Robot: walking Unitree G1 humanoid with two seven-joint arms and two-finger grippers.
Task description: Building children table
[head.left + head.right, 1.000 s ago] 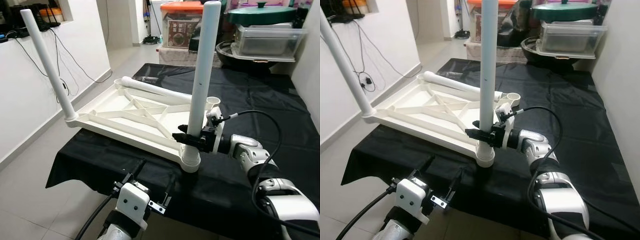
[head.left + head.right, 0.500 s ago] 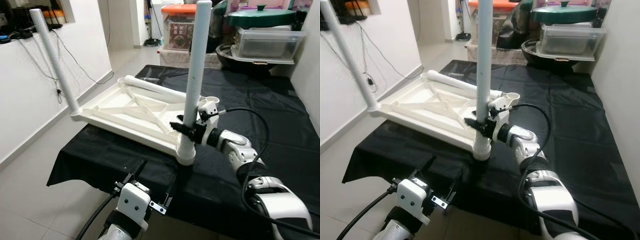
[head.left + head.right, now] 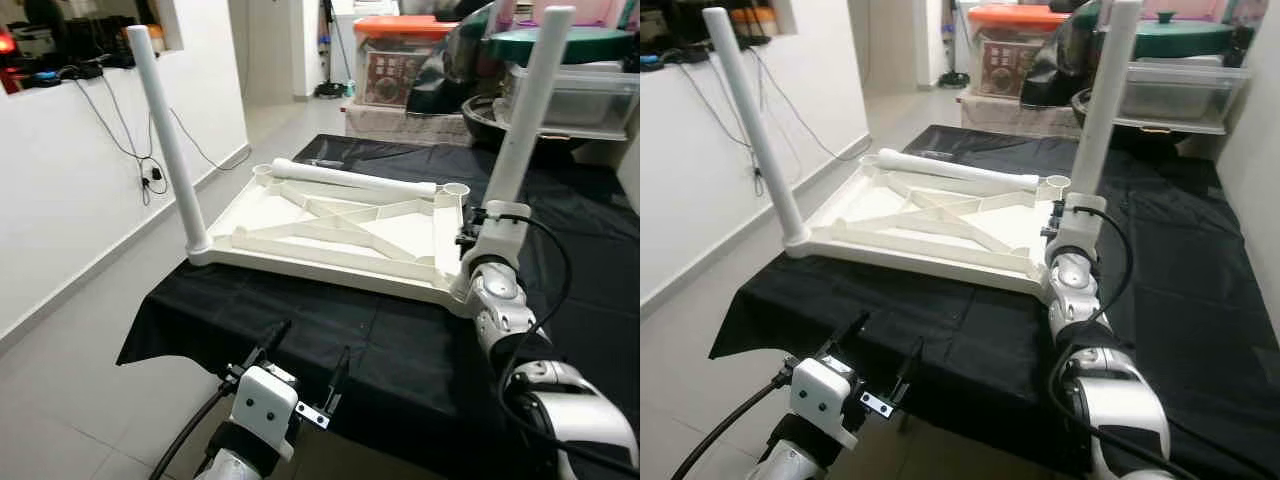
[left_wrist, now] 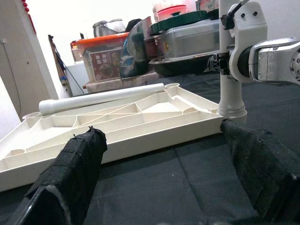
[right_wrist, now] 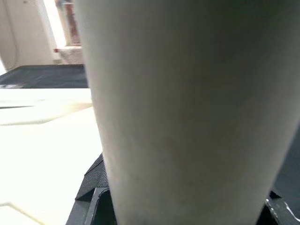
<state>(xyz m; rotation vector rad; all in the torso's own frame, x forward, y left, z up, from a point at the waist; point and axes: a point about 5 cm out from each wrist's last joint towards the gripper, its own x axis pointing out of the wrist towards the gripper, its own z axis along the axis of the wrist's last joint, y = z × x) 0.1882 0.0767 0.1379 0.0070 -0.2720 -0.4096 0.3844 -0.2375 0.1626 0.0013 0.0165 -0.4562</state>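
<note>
An upside-down white plastic table top [image 3: 340,225] lies on the black-covered table [image 3: 300,330]. One white leg [image 3: 168,140] stands in its near left corner. A second leg [image 3: 525,120] stands in the near right corner, leaning a little to the right. My right gripper [image 3: 478,228] is shut on that leg low down, just above its socket; in the right wrist view the leg [image 5: 187,108] sits between the fingers. A third leg [image 3: 350,180] lies loose along the far edge. My left gripper [image 3: 305,355] hangs open in front of the table's near edge, with its padded fingers [image 4: 70,173] apart and empty.
Storage boxes with an orange lid [image 3: 405,60], a clear lidded bin [image 3: 590,95] and a green-lidded pot [image 3: 560,40] crowd the far end of the table. A white wall with hanging cables [image 3: 150,160] runs along the left, with tiled floor [image 3: 70,370] beside it.
My right gripper has swung the held leg to the right, and the table top has turned with it until its near edge runs along the table's front. The left gripper has stayed put.
</note>
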